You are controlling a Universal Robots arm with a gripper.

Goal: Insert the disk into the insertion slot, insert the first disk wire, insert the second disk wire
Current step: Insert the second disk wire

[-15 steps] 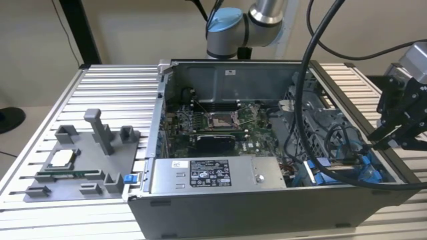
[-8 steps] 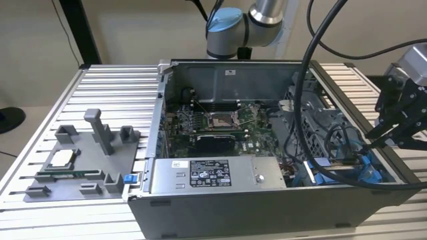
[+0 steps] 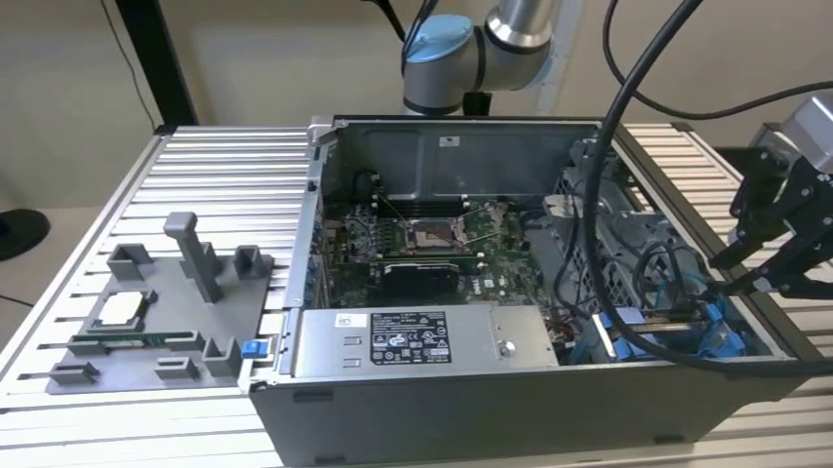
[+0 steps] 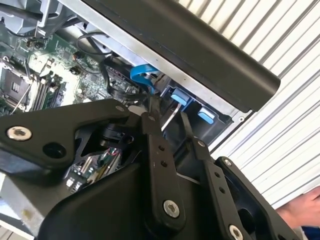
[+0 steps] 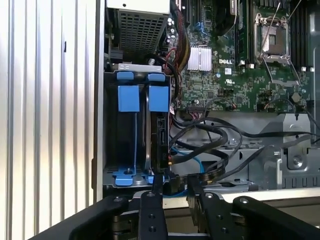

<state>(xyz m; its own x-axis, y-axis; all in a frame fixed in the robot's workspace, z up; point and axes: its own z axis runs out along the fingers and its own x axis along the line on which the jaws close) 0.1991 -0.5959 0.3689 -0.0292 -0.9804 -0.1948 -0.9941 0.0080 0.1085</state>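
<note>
Blue rails (image 5: 128, 98) line the grey insertion slot (image 5: 109, 172); disk (image 5: 160, 142) seems black.

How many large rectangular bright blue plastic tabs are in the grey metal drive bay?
2, in the grey metal drive bay: one blue tab nearer the ribbed aluminium table, the other beside it, nearer the green motherboard. Black cables may hide more.

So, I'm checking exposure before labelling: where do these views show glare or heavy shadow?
First wrist view: the ribbed table glares near white, while the insertion slot sits in deep shadow. Second wrist view: the claw is a dark mass against the bright table. Exterior view: even, soft light, no strong glare.
</note>
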